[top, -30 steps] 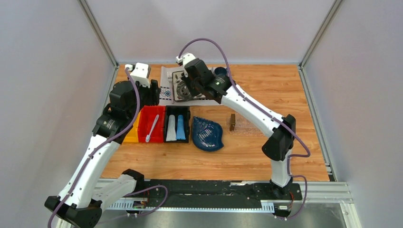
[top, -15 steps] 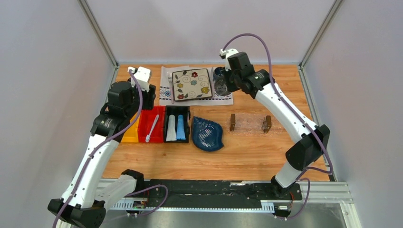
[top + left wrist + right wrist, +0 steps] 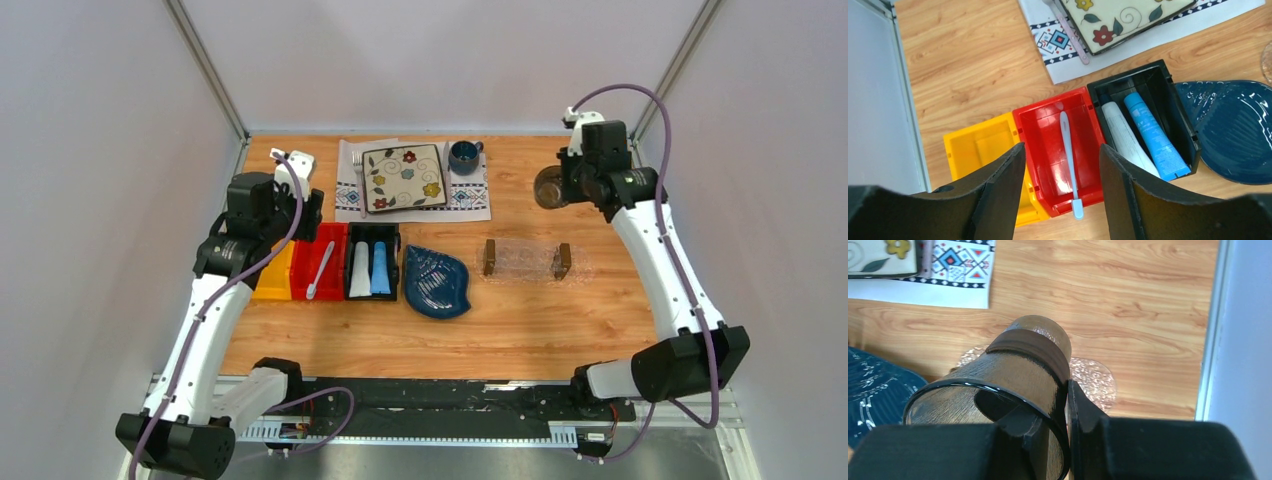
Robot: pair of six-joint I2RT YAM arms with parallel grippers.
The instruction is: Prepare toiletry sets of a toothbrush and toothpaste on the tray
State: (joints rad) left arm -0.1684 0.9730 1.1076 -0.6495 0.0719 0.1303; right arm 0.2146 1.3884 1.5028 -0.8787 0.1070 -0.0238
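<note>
Red bin (image 3: 1045,172) holds the toothbrush (image 3: 1068,160) lengthwise; the black bin (image 3: 1179,116) beside it holds the white toothpaste tube (image 3: 1124,142) and the blue toothpaste tube (image 3: 1152,135). The left gripper (image 3: 1060,162) hangs over the red bin, jaws spread. The right gripper (image 3: 1055,405) pinches a dark glass (image 3: 1018,367) by its rim. The clear tray (image 3: 523,262) lies right of the blue dish (image 3: 437,282).
</note>
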